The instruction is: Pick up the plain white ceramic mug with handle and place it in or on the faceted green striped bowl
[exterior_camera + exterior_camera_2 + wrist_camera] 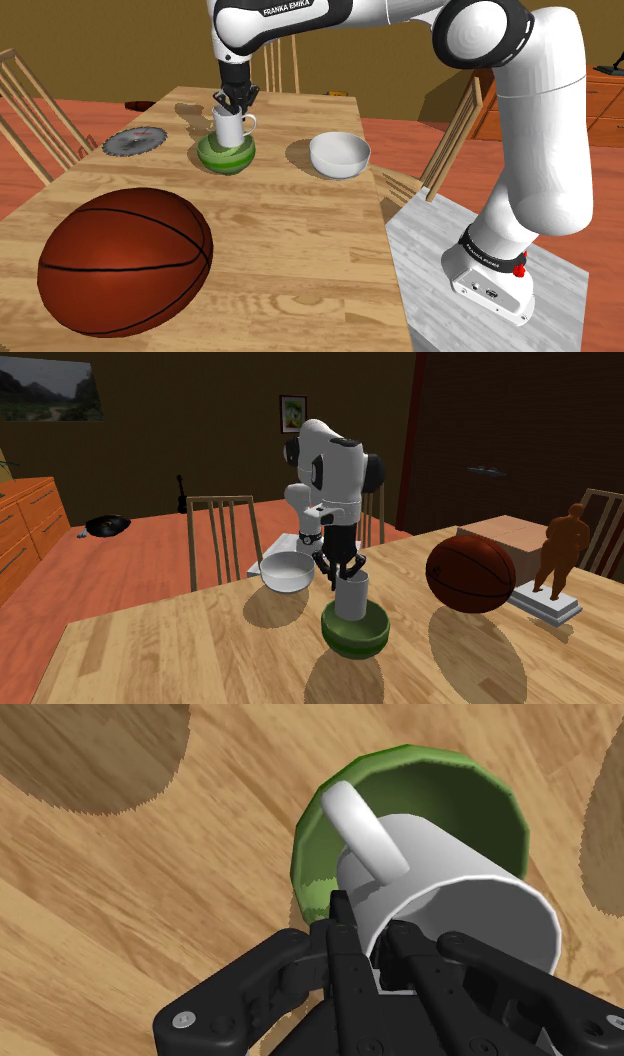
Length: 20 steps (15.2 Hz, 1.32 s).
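**Item:** white mug [231, 127], one. Stiff and light; judged slick and prone to chipping.
**Hold point:** the rim wall near the handle. My gripper [234, 102] is pinched there, fingers closed narrowly on the wall.
**Location:** upright, base down in the green bowl [226, 157], one; I cannot tell if they touch.
**Also:** one white bowl [339, 155], one basketball [125, 260], one saw blade [133, 141].

The mug [440, 894] covers much of the bowl's [470, 794] inside, and the tool [372, 949] hides the mug's near rim. The arm [540, 120] runs off the shoulder view's top edge. A dark lump [107, 525] far off is too small to name.
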Available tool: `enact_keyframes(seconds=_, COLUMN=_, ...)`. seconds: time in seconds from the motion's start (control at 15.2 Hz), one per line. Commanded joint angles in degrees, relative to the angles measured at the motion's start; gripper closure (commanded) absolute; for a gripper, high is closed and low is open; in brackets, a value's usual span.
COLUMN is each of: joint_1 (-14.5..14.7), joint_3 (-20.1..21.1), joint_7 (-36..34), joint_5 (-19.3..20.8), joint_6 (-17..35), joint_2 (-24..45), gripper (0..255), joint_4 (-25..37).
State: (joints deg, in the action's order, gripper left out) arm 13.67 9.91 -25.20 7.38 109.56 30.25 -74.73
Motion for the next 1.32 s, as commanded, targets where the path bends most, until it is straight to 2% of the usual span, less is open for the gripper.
enact_keyframes(seconds=0.0, joint_1=0.0, joint_3=0.0, joint_7=0.0, joint_5=0.0, joint_6=0.04, joint_2=-0.02, gripper=255, joint_4=-0.04)
enact_keyframes(seconds=0.07, joint_1=0.0, joint_3=0.0, joint_7=0.0, joint_5=0.0, joint_6=0.04, joint_2=-0.02, gripper=255, joint_4=-0.04)
enact_keyframes(seconds=0.13, joint_1=0.0, joint_3=0.0, joint_7=0.0, joint_5=0.0, joint_6=0.04, joint_2=-0.02, gripper=0, joint_4=-0.04)
enact_keyframes(seconds=0.46, joint_1=0.0, joint_3=0.0, joint_7=0.0, joint_5=0.0, joint_6=0.04, joint_2=-0.03, gripper=0, joint_4=-0.05)
enact_keyframes(seconds=0.73, joint_1=0.34, joint_3=0.18, joint_7=0.3, joint_5=-0.25, joint_6=-6.66, joint_2=-0.98, gripper=0, joint_4=5.72)
enact_keyframes(seconds=1.25, joint_1=0.34, joint_3=0.18, joint_7=0.3, joint_5=-0.25, joint_6=-6.66, joint_2=-0.98, gripper=0, joint_4=5.72)
